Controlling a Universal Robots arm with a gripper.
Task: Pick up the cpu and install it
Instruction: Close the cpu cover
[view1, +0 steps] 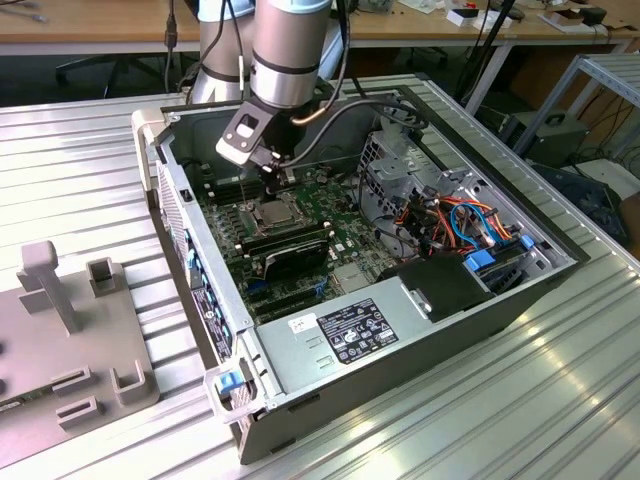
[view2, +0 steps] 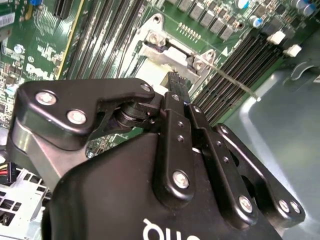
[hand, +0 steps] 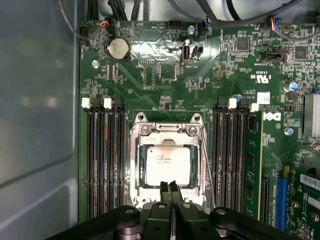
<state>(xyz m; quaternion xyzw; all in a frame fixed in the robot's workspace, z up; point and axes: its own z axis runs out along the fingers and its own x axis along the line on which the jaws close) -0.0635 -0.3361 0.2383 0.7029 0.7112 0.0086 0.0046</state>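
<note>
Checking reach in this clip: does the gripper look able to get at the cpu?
Probably yes. The cpu lies uncovered within the socket frame, and the gripper hangs shut by its edge with nothing between them. The frame hugs its sides, which may hinder a grasp.

Ribbed aluminium tabletop (view1: 470, 410), wooden desk (view1: 90, 22) behind, metal rack (view1: 612, 72) at the exterior view's right

Print shows, but none reads clearly. Just ahead of the tool (hand: 169, 186), the cpu (hand: 167, 165) bears faint grey lines. Cut-off white lettering (view2: 160, 230) marks the tool's body. The board (hand: 160, 75) carries tiny white markings. Well off, the power supply (view1: 300, 365) has what seems a rating label (view1: 357, 330).
</note>
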